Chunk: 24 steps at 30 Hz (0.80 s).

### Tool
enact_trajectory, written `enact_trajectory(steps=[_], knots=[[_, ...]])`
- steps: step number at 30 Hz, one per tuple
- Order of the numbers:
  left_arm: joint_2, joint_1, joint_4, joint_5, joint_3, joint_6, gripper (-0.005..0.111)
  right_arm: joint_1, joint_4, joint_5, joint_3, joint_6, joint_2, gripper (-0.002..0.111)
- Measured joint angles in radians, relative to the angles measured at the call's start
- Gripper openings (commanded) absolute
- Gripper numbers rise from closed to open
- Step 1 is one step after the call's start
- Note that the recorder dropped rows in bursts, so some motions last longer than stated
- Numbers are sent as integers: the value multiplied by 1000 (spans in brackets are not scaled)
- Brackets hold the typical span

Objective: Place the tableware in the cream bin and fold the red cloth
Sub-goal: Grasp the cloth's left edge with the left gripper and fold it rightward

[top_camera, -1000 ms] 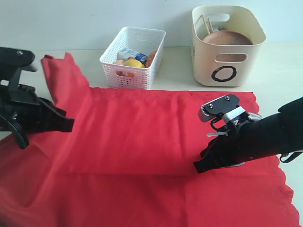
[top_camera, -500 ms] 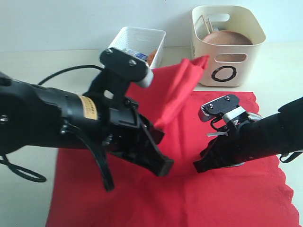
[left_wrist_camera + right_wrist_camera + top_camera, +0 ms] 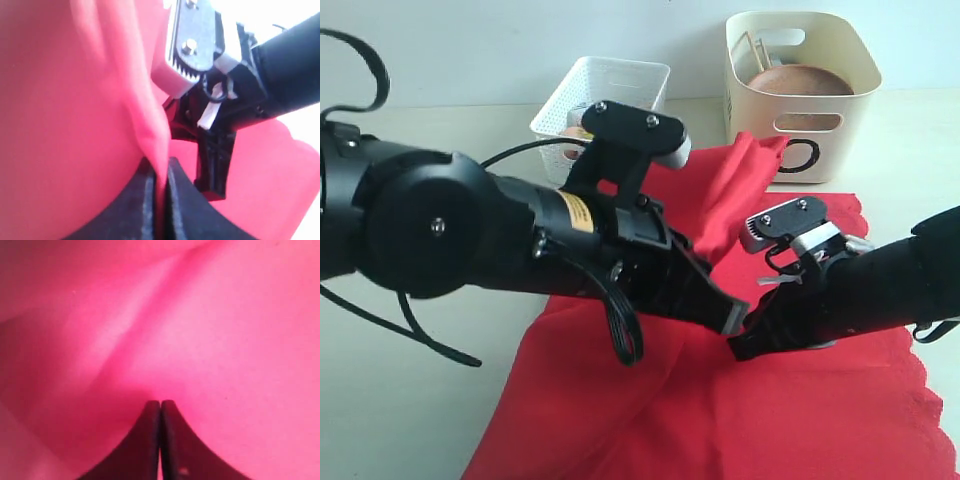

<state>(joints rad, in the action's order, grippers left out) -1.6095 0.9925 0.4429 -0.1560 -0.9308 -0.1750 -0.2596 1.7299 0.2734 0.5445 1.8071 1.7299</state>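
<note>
**Across the table centre: red cloth held mid-fold**

On the tabletop, the red cloth is spread beneath both arms. One portion is raised in a peaked ridge that stands in front of the cream bin. A round wooden plate is seen inside that bin.

The left gripper is closed on a thin pleat of the fabric, which is pinched between its jaws. The right gripper is set low on the cloth, just beside the left gripper's tip. Its jaws are pressed together with no gap; no ply is trapped between them.

The cloth is judged light, thin and entirely limp, and no shape is kept once support is removed. It is not fragile, but a shallow pinch is likely to slip. Hold is best taken at an edge or corner, with the fabric seated deep in the jaws. The opposite side should be anchored so that a clean crease is formed.
</note>
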Motion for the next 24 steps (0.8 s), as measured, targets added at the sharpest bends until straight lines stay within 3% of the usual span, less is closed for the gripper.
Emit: enact_trajectory(steps=[6,15,24], knots=[[2,-2,40,-83,-129,0,0,-2,-1,-265,-17,-35,-241,0],[-65,-2,84,-94,-273,30,0,-2,-16,-614,-32,-202,-660,0],[-221,-2,86,-97,-389,106,0,-2,-242,-687,-102,-522,-789,0]])
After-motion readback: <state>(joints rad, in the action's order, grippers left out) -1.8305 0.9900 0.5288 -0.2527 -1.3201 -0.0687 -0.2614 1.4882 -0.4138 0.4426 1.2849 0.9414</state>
